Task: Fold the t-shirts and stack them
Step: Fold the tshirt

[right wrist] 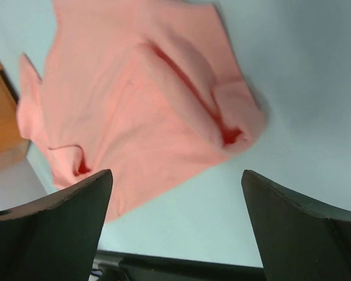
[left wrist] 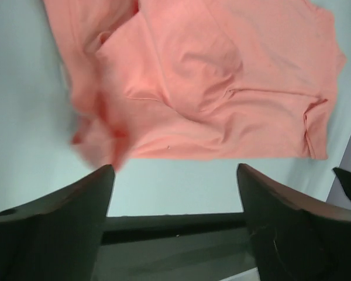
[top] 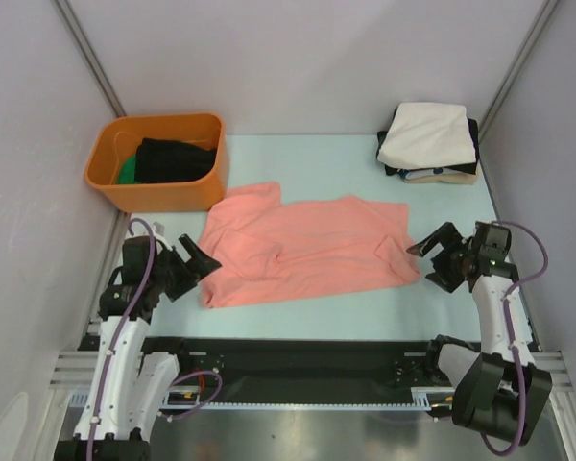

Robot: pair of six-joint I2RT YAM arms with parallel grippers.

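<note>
A salmon-pink t-shirt (top: 302,252) lies spread out and wrinkled on the pale table, its near corners loosely bunched. My left gripper (top: 200,255) hovers open just off the shirt's near left corner, nothing between its fingers. My right gripper (top: 426,265) stands open just past the shirt's near right corner, also empty. The left wrist view has the shirt (left wrist: 210,76) beyond the open left gripper (left wrist: 175,175). In the right wrist view the shirt (right wrist: 134,105) lies ahead of the open right gripper (right wrist: 176,181). Folded t-shirts (top: 429,142) are stacked at the back right, cream-white on top of black and tan.
An orange tub (top: 163,195) stands at the back left with black and green cloth (top: 173,158) inside. Grey walls close in both sides. A black rail (top: 298,351) runs along the table's near edge.
</note>
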